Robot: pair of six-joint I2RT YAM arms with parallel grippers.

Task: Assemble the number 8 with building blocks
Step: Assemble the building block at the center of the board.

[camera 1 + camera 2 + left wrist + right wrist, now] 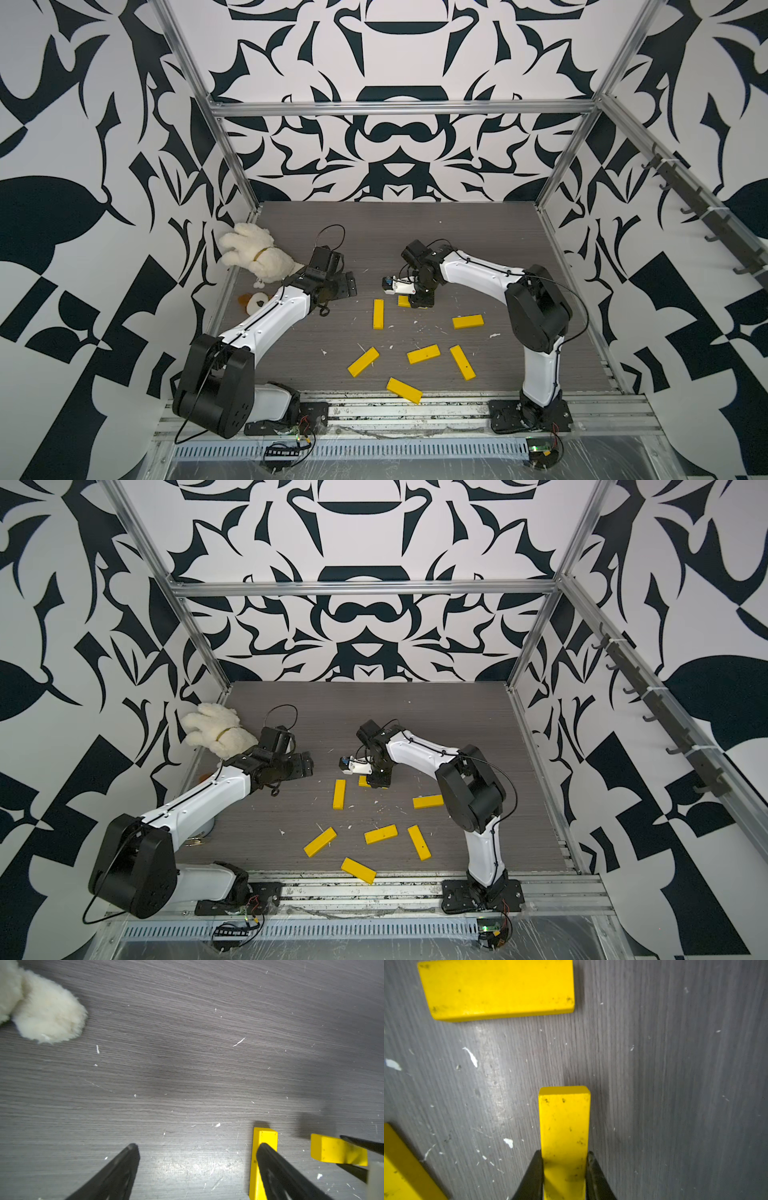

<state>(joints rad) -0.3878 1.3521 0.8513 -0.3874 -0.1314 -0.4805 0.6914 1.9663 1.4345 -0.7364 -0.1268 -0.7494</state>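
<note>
While the right gripper [564,1155] clamps one yellow bar [564,1118] across its narrow width, no number 8 is formed yet.
Gripping the sides leaves its end free, likely for butting against the lengthwise bar [378,313] just beside it; five more building blocks [424,354] lie scattered toward the front. The left gripper [197,1145] hangs wide open, empty, above the table [187,1064].

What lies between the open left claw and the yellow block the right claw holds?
A loose yellow bar lies flat beside the held block; the left wrist view shows it.
</note>
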